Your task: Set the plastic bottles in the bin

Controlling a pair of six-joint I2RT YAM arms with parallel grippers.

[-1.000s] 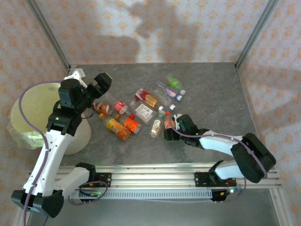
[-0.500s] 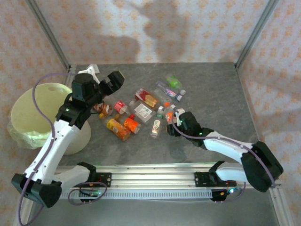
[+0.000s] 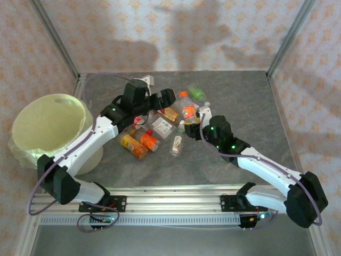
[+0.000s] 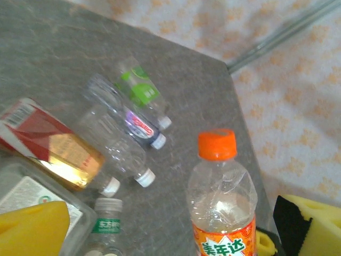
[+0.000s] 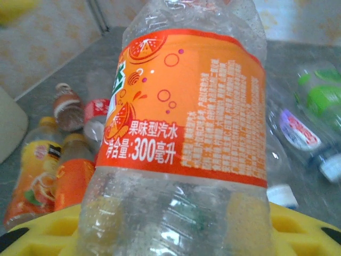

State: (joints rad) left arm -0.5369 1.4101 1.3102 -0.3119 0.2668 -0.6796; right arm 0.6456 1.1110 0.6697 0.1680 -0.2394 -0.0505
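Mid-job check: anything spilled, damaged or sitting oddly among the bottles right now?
No spill shows. The loose bottles lie on their sides in a heap mid-table, outside the bin. One oddity is the orange-labelled bottle, held upright in the right gripper: its clear shoulder looks creased, probably just dented.

A: Right wrist view: orange-labelled bottle (image 5: 181,106), cap cut off by the top edge, base cut off by the bottom edge.
B: Confirmed. Green-labelled bottle (image 5: 325,96) beside it is blurred; print unreadable.
A: Top view: left arm (image 3: 88,141) covers part of the bottle pile (image 3: 139,146); count not determinable.
B: Left wrist view: orange label cut off by the bottom edge.
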